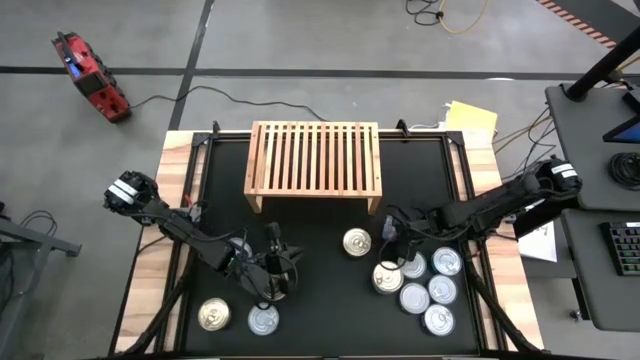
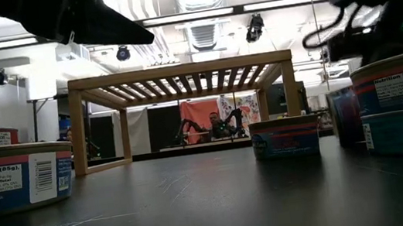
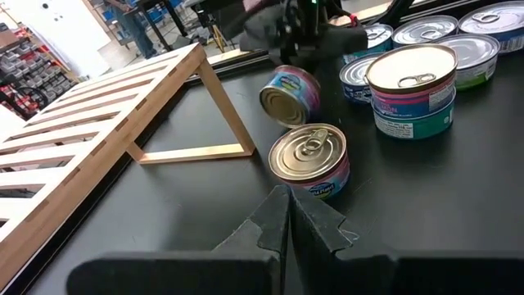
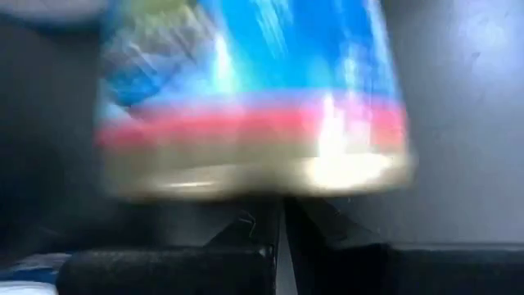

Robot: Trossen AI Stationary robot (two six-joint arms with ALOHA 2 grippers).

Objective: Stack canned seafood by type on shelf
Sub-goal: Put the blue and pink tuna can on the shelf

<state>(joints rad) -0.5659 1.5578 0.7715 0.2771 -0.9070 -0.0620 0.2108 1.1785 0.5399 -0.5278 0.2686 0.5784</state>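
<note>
Okay, high view: you're seeing the shelf [image 1: 315, 160] sitting bare at the far side of the table [image 1: 330, 320]. The left gripper [image 1: 272, 262] is hovering near two cans [image 1: 238, 318] at the front left. The right gripper [image 1: 388, 235] is hanging beside a gold-lid can [image 1: 356, 242], with a cluster of cans [image 1: 428, 288] at the front right.

Low view: you're looking level at the shelf [image 2: 180, 70] standing far back, with one can [image 2: 286, 136] in front of it.

Left wrist view: the left gripper [image 3: 288, 197] is sitting closed and empty, pointing at the gold-lid can [image 3: 309, 160]. A tilted can [image 3: 289, 94] is lying under the right gripper [image 3: 307, 37].

Right wrist view: the right gripper [image 4: 280, 215] is showing fingers pressed together, with the tilted can [image 4: 254, 98] blurred just beyond its tips. You can't tell whether they're touching.
</note>
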